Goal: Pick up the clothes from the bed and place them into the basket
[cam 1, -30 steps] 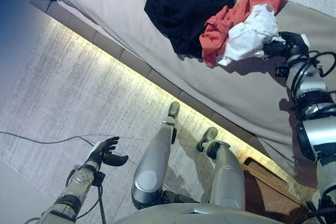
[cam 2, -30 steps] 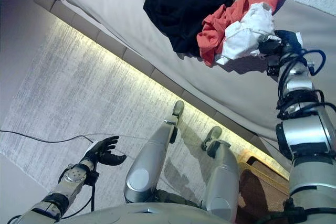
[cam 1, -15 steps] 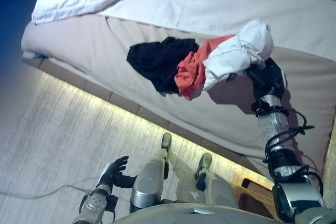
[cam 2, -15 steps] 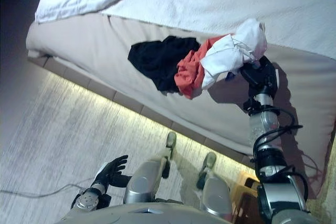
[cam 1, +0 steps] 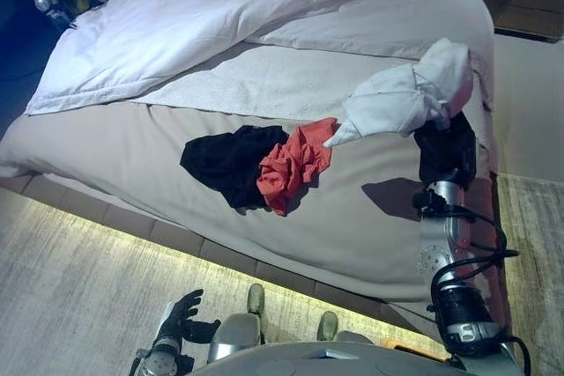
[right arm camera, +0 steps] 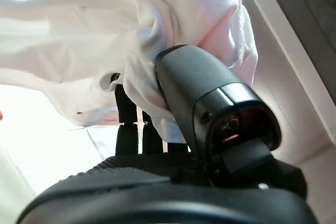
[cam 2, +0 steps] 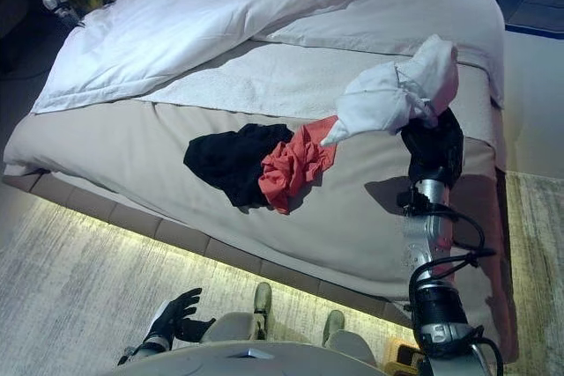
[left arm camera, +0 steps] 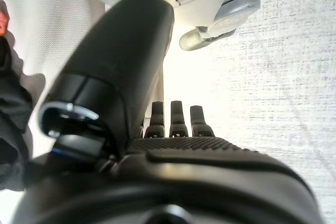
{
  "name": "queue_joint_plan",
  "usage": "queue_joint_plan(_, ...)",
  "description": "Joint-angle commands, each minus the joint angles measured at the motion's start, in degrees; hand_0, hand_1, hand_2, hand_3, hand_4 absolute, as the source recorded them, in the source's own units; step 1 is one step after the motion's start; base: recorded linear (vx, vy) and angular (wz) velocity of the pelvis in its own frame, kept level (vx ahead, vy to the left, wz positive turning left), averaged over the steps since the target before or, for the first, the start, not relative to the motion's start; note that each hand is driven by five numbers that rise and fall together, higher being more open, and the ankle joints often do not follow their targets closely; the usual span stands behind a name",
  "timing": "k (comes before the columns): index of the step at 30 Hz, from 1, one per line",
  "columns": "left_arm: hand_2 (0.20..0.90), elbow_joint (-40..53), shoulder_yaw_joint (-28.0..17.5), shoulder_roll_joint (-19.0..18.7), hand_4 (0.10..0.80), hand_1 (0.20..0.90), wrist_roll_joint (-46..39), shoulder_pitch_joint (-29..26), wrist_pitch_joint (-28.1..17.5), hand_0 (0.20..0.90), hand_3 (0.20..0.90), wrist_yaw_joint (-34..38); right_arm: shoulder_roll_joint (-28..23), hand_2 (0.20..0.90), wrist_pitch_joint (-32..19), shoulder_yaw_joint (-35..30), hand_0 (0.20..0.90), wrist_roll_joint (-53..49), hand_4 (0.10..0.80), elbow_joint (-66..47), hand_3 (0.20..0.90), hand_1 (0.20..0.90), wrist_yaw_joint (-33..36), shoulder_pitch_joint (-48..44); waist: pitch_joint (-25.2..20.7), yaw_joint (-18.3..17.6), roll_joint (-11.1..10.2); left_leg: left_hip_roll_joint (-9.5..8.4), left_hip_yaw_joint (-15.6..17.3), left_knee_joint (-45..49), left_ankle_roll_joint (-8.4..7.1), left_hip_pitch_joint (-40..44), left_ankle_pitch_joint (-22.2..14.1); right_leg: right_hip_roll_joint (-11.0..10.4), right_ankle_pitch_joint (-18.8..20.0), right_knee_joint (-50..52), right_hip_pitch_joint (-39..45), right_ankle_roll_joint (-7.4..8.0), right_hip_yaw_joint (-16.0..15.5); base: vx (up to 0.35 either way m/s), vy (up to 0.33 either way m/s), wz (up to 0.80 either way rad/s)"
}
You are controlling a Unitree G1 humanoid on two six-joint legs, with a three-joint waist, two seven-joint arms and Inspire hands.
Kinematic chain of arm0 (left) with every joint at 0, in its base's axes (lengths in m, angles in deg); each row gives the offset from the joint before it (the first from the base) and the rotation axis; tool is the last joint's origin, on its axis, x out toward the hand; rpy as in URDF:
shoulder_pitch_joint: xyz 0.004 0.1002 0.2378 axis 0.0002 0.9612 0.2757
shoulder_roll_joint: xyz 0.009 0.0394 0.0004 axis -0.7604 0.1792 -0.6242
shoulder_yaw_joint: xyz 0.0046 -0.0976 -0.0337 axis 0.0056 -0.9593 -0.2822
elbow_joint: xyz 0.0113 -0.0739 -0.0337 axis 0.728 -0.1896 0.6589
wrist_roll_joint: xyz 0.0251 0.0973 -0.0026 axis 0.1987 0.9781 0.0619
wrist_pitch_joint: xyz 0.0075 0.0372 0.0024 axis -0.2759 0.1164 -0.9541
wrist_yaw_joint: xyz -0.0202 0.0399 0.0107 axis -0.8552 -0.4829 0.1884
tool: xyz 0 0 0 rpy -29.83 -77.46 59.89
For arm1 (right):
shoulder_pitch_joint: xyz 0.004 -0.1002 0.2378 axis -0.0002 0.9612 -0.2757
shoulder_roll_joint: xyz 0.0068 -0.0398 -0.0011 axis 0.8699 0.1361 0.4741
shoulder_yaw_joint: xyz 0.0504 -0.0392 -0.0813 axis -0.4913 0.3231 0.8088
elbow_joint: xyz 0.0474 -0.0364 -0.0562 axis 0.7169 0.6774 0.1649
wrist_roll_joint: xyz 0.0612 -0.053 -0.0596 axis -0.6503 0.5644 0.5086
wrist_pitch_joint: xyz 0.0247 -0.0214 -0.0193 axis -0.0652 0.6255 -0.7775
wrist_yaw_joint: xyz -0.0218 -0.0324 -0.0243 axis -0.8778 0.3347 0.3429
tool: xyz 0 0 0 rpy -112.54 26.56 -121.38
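My right hand (cam 1: 446, 149) is shut on a white garment (cam 1: 407, 94) and holds it lifted above the bed (cam 1: 370, 209); in the right wrist view the cloth (right arm camera: 157, 40) bunches round the thumb and fingers. A red garment (cam 1: 293, 164) and a black garment (cam 1: 227, 159) lie together on the beige sheet near the bed's front edge. My left hand (cam 1: 184, 317) hangs low over the floor with relaxed fingers, holding nothing. A corner of an orange basket (cam 2: 398, 358) shows at the bottom right, beside the bed.
A white duvet (cam 1: 176, 24) and a white towel-like cover (cam 1: 264, 81) lie across the far part of the bed. A lit strip runs along the bed base (cam 1: 132, 235). Pale carpet (cam 1: 62, 297) lies in front.
My right hand has lifted the white garment up off the red one. The camera has tilted up, so more of the bed shows. The left hand has kept its pose.
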Motion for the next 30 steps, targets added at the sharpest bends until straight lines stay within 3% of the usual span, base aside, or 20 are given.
queue_joint_plan(1, 0.9, 0.69, 1.49, 3.05, 0.8, 0.9, -0.07, -0.11, -0.64, 0.9, 0.9, 0.91, -0.68, 0.3, -8.57, -0.28, 0.3, 3.74, 0.1, -7.59, 0.2, 0.3, 1.33, -0.52, -4.28, 0.09, -1.52, -2.34, -11.38, 10.8, 0.06, -4.49, -7.76, -1.27, 5.42, 0.84, -2.72, 0.95, 6.83, 0.021, 0.209, -1.07)
queue_joint_plan(3, 0.9, 1.28, 1.58, 3.0, 0.8, 0.9, 0.5, -0.52, -0.03, 0.9, 0.9, 0.65, 0.21, 0.3, -8.8, 1.18, 0.3, 5.49, 0.1, -6.14, 0.2, 0.3, 4.1, -0.61, -4.34, 0.65, -1.33, -3.65, -14.14, 9.36, 1.32, -2.62, -10.19, -2.0, 5.66, 1.19, -2.68, 2.02, 9.95, -0.029, 0.187, -1.5)
queue_joint_plan(6, 0.9, 1.53, 1.85, 1.67, 0.8, 0.9, 1.94, -2.01, 0.08, 0.9, 0.9, -1.12, 1.36, 0.3, -9.28, 1.66, 0.3, 7.66, 0.1, -5.15, 0.2, 0.3, 9.39, 0.61, -4.71, -0.8, -0.2, -2.48, -11.12, 4.03, 2.28, 0.96, -10.19, -3.85, 5.91, 2.72, -3.84, 4.46, 10.85, -0.071, 0.224, -1.22)
queue_joint_plan(8, 0.9, 1.51, 2.27, 0.44, 0.8, 0.9, 1.34, -3.36, 0.44, 0.9, 0.9, -2.07, 1.69, 0.3, -9.64, 1.36, 0.3, 7.44, 0.1, -4.96, 0.2, 0.3, 10.34, 2.18, -4.42, -2.24, 0.16, -3.05, -10.04, 3.04, 3.13, 1.73, -10.42, -5.2, 6.94, 4.0, -5.17, 5.89, 11.86, -0.059, 0.194, -0.36)
queue_joint_plan(10, 0.9, 1.24, 2.63, -1.21, 0.8, 0.9, -0.13, -5.17, 1.4, 0.9, 0.9, -2.84, 1.96, 0.3, -10.27, 0.02, 0.3, 7.87, 0.1, -3.94, 0.2, 0.3, 12.67, 4.11, -3.84, -3.54, -0.32, -4.86, -9.98, 2.49, 4.26, 2.46, -11.4, -8.22, 11.41, 4.69, -8.19, 7.69, 12.66, -0.066, 0.194, -0.47)
queue_joint_plan(12, 0.9, 0.6, 2.21, -2.0, 0.8, 0.9, -1.25, -5.29, 2.03, 0.9, 0.9, -3.3, 1.47, 0.3, -8.44, -1.69, 0.3, 5.17, 0.1, -2.51, 0.2, 0.3, 13.54, 4.85, -3.7, -3.79, -0.24, -5.48, -8.37, 1.31, 4.31, 3.38, -11.38, -9.88, 13.9, 4.34, -9.79, 8.23, 9.57, -0.093, 0.15, -0.62)
queue_joint_plan(13, 0.9, 0.62, 1.69, -2.11, 0.8, 0.9, -0.96, -4.82, 2.39, 0.9, 0.9, -3.3, 1.43, 0.3, -7.35, -2.06, 0.3, 4.99, 0.1, -1.26, 0.2, 0.3, 14.43, 4.59, -3.73, -3.2, -0.29, -5.62, -6.85, 0.58, 4.12, 3.96, -11.35, -10.88, 16.14, 5.62, -11.12, 8.67, 6.17, -0.158, 0.107, -0.82)
queue_joint_plan(15, 0.9, 0.47, 0.77, -2.48, 0.8, 0.9, -0.87, -4.05, 2.84, 0.9, 0.9, -2.87, 1.13, 0.3, -6.02, -1.77, 0.3, 2.99, 0.1, 2.0, 0.2, 0.3, 15.24, 3.13, -3.87, -1.82, 0.23, -5.04, -3.37, 0.05, 4.44, 4.11, -11.04, -11.64, 16.09, 10.47, -13.04, 8.13, 1.17, -0.273, 0.107, -1.11)
queue_joint_plan(16, 0.9, -0.42, 0.9, -2.54, 0.8, 0.9, -2.1, -4.31, 2.9, 0.9, 0.9, -1.97, 1.14, 0.3, -6.31, -1.19, 0.3, 2.0, 0.1, 4.86, 0.2, 0.3, 15.36, 2.15, -4.11, -0.55, 1.28, -4.32, -1.3, 0.67, 5.21, 2.64, -10.2, -10.51, 11.99, 16.27, -11.99, 6.51, -0.2, -0.258, 0.08, -1.09)
queue_joint_plan(17, 0.9, -0.45, 0.89, -2.54, 0.8, 0.9, -2.11, -4.37, 2.89, 0.9, 0.9, -1.96, 1.12, 0.3, -6.34, -1.21, 0.3, 1.95, 0.1, 4.93, 0.2, 0.3, 15.31, 2.08, -4.19, -0.51, 1.22, -4.38, -1.24, 0.73, 5.21, 2.4, -10.05, -10.55, 12.14, 16.23, -12.22, 6.46, -0.15, -0.321, 0.091, -1.09)
queue_joint_plan(19, 0.9, -2.22, 0.55, -2.24, 0.8, 0.9, -4.7, -5.08, 2.8, 0.9, 0.9, -0.81, 1.65, 0.3, -6.75, 0.05, 0.3, 0.85, 0.1, 8.6, 0.2, 0.3, 15.34, 1.36, -5.36, 1.8, 1.84, -3.74, 1.43, 2.07, 6.03, -0.36, -9.24, -9.38, 7.57, 19.54, -8.86, 4.29, -4.49, -0.296, 0.006, -0.93)
queue_joint_plan(20, 0.9, -3.0, 0.54, -1.84, 0.8, 0.9, -5.66, -5.58, 2.6, 0.9, 0.9, -0.49, 2.49, 0.3, -7.66, 1.1, 0.3, 0.95, 0.1, 11.58, 0.2, 0.3, 15.82, 0.77, -6.41, 3.89, 1.36, -3.45, 3.85, 2.8, 6.46, -2.22, -9.39, -10.25, 6.32, 18.85, -5.32, 3.99, -8.22, -0.274, -0.09, -1.0)
queue_joint_plan(22, 0.9, -3.25, 0.7, -1.42, 0.8, 0.9, -5.66, -6.09, 2.35, 0.9, 0.9, -0.04, 3.72, 0.3, -7.8, 1.88, 0.3, 1.1, 0.1, 13.98, 0.2, 0.3, 17.87, 0.03, -6.85, 6.14, 0.08, -3.5, 5.95, 3.24, 6.24, -3.5, -9.2, -9.97, 4.16, 15.81, -1.08, 4.44, -11.12, -0.197, -0.122, -0.84)
queue_joint_plan(24, 0.9, -3.26, 0.72, -1.17, 0.8, 0.9, -6.13, -6.34, 2.08, 0.9, 0.9, 0.29, 4.51, 0.3, -7.98, 2.58, 0.3, 1.79, 0.1, 15.42, 0.2, 0.3, 19.53, -0.48, -6.88, 7.18, -0.58, -3.15, 6.69, 3.43, 5.58, -4.24, -8.75, -8.98, 3.38, 11.89, 0.57, 4.3, -12.36, -0.118, -0.22, -0.64)
queue_joint_plan(25, 0.9, -3.11, 0.51, -0.81, 0.8, 0.9, -5.93, -6.85, 1.88, 0.9, 0.9, 0.11, 5.23, 0.3, -7.85, 3.51, 0.3, 2.09, 0.1, 17.09, 0.2, 0.3, 21.91, -0.74, -6.95, 7.82, -1.15, -1.96, 7.39, 3.75, 3.97, -5.17, -7.68, -7.1, 2.14, 4.87, 2.48, 4.27, -12.16, -0.121, -0.321, -0.66)
queue_joint_plan(30, 0.9, -2.52, 3.05, 0.08, 0.8, 0.9, -3.02, -8.07, 1.1, 0.9, 0.9, -1.85, 5.13, 0.3, -6.01, 4.82, 0.3, 0.49, 0.1, 22.56, 0.2, 0.3, 24.8, -1.5, -6.75, 8.06, -1.26, 0.0, 7.68, 1.44, 1.86, -7.41, -4.1, -4.47, 2.75, 0.09, 2.85, 4.05, -11.12, -0.111, -0.203, -0.74)
